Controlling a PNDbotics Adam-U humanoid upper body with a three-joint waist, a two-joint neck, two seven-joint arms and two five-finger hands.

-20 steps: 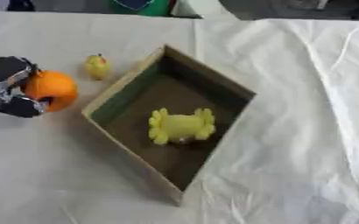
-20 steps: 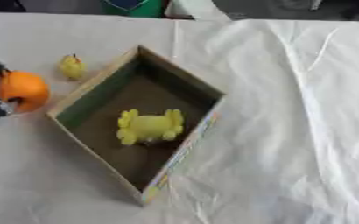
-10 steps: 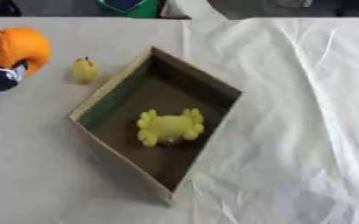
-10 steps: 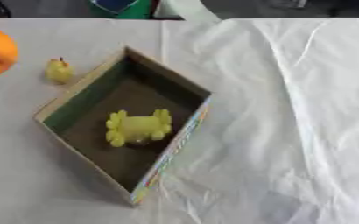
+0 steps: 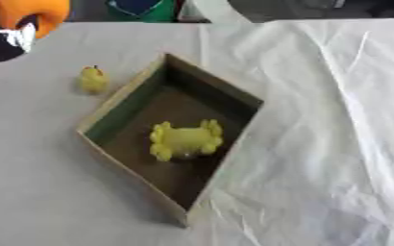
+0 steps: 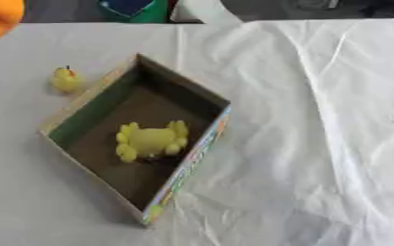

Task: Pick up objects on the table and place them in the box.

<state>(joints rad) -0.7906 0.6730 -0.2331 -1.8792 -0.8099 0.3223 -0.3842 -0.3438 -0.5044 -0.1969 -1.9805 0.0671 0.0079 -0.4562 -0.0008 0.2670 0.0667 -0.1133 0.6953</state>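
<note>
Left hand (image 5: pixel 7 41), curled round the orange (image 5: pixel 28 13), has lifted it off the counter (image 5: pixel 32 192) since a second ago; carry to box (image 5: pixel 125 98) is next. Right hand's state can't be told.

Table (image 5: pixel 32 202) covered by a white, wrinkled cloth (image 5: pixel 335 144), creased most toward the right. Resting directly on it: an open cardboard box (image 6: pixel 188 158), set askew, and a small yellow pear-shaped object (image 5: pixel 92 79) just beside the box's left wall

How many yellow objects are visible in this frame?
2: a yellow toy lying inside the box, and a small yellow fruit-shaped object on the table just left of it.
</note>
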